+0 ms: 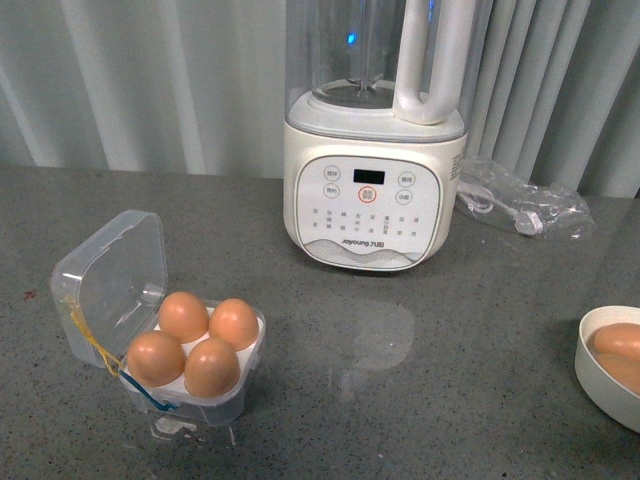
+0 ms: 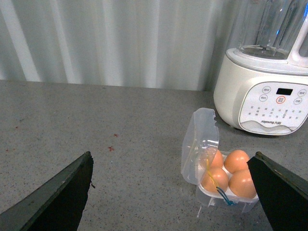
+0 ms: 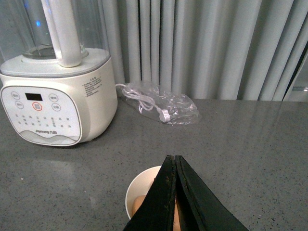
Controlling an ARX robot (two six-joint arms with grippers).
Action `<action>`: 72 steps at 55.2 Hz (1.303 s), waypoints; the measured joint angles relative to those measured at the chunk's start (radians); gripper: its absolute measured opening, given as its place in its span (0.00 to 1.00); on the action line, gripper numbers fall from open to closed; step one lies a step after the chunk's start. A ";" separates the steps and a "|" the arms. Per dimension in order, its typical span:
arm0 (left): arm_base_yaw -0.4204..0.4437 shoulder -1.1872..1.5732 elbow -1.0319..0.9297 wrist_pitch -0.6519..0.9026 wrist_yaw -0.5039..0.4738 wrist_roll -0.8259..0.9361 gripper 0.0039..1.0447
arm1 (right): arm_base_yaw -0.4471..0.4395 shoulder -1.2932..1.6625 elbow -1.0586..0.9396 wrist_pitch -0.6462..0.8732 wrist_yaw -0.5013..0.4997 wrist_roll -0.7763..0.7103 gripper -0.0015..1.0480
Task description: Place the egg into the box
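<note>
The clear plastic box (image 1: 205,408) stands on the grey counter at the front left, its lid (image 1: 110,275) hinged open. Several tan-brown eggs (image 1: 184,314) fill every hole of its white tray. The box also shows in the left wrist view (image 2: 200,144), with the eggs (image 2: 236,160) in it. My left gripper (image 2: 173,154) is open and empty, held back from the box with its fingers (image 2: 62,192) wide apart. My right gripper (image 3: 172,157) is shut and empty above a round white bowl (image 3: 139,185). Neither gripper shows in the front view.
The white bowl (image 1: 598,372) at the right edge holds more brown eggs (image 1: 620,340). A white blender (image 1: 375,190) stands at the back centre. A clear bag with a cable (image 1: 520,205) lies to its right. Grey curtains hang behind.
</note>
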 joint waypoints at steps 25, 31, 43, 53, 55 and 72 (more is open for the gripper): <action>0.000 0.000 0.000 0.000 0.000 0.000 0.94 | 0.000 -0.244 -0.003 -0.228 0.000 0.000 0.03; 0.000 0.000 0.000 0.000 0.000 0.000 0.94 | 0.000 -0.288 -0.003 -0.270 0.000 0.000 0.03; 0.000 0.000 0.000 0.000 0.000 0.000 0.94 | 0.000 -0.365 -0.003 -0.346 0.000 0.000 0.03; 0.000 0.000 0.000 0.000 0.000 0.000 0.94 | 0.000 -0.416 -0.003 -0.397 0.000 0.000 0.03; 0.000 0.000 0.000 0.000 0.000 0.000 0.94 | 0.000 -0.426 -0.003 -0.407 0.000 0.000 0.03; 0.000 0.000 0.000 0.000 0.000 0.000 0.94 | 0.000 -0.620 -0.002 -0.607 -0.002 0.000 0.03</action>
